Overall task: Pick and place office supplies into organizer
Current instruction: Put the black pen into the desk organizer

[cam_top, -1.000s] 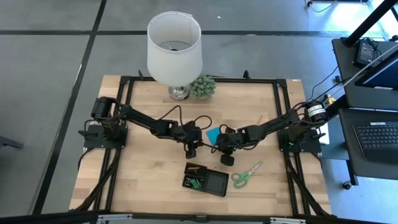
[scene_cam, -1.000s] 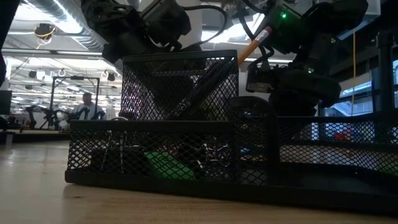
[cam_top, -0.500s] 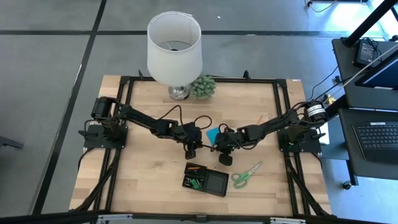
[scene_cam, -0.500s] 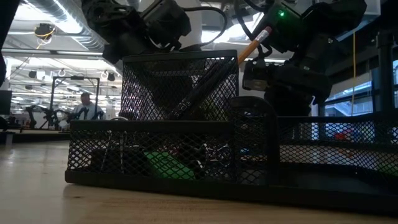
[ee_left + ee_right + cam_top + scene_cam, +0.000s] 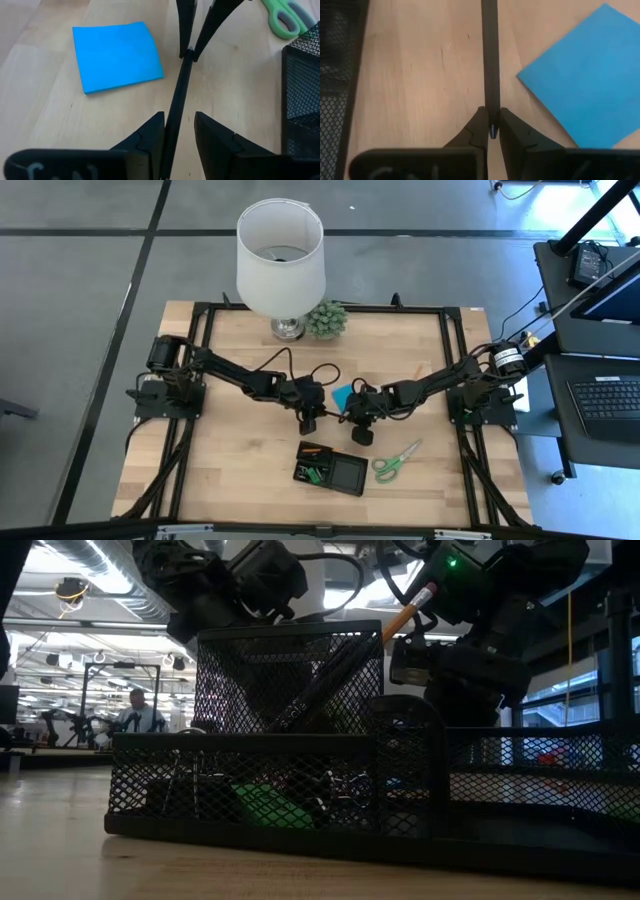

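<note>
Handover over bench centre | right gripper (image 5: 491,131) clamped on black pen (image 5: 176,100) tip | left gripper (image 5: 179,136) fingers holding still, part open, straddling it | organizer (image 5: 331,468) near front edge | pen not yet stowed.

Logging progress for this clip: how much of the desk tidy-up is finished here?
Partly done. The organizer already holds pencils, clips and a green piece. In hand: a black pen is pinched at one end by the right hand, while the left hand straddles its other end without gripping. Left: that pen, the blue sticky-note pad and the green-handled scissors, both on the table.
</note>
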Controlling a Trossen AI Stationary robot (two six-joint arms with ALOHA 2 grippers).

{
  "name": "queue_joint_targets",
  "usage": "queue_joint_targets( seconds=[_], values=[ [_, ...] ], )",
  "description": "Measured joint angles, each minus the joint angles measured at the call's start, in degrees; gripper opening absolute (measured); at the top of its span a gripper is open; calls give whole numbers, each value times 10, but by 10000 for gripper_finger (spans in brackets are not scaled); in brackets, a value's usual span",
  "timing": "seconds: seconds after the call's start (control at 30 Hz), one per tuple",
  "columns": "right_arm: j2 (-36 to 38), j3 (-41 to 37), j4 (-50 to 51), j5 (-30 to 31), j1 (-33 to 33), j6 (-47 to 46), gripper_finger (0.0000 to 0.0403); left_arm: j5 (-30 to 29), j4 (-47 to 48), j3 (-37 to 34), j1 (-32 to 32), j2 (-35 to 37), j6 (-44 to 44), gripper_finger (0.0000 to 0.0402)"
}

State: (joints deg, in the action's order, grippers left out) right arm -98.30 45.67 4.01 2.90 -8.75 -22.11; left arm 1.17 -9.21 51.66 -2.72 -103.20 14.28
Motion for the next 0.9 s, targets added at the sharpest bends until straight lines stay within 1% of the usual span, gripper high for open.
queue_joint_targets(
  seconds=[0.17, 0.33, 0.7, 0.8, 0.9],
  values=[
    [0, 0, 0, 0, 0, -2, 31, 6, 0, 0, 0, 0, 0, 100],
    [0, 0, -1, -3, 0, -1, 31, 38, 4, 0, 0, 0, -10, 102],
    [1, 0, -29, 7, 1, -2, 31, 48, 4, 0, -3, 0, -80, 153],
    [1, 0, -31, 6, 1, -2, 31, 43, 4, 0, -2, 0, -80, 158],
    [1, 0, -31, 4, 1, -2, 31, 34, 4, 0, -2, 0, -80, 152]
  ],
)
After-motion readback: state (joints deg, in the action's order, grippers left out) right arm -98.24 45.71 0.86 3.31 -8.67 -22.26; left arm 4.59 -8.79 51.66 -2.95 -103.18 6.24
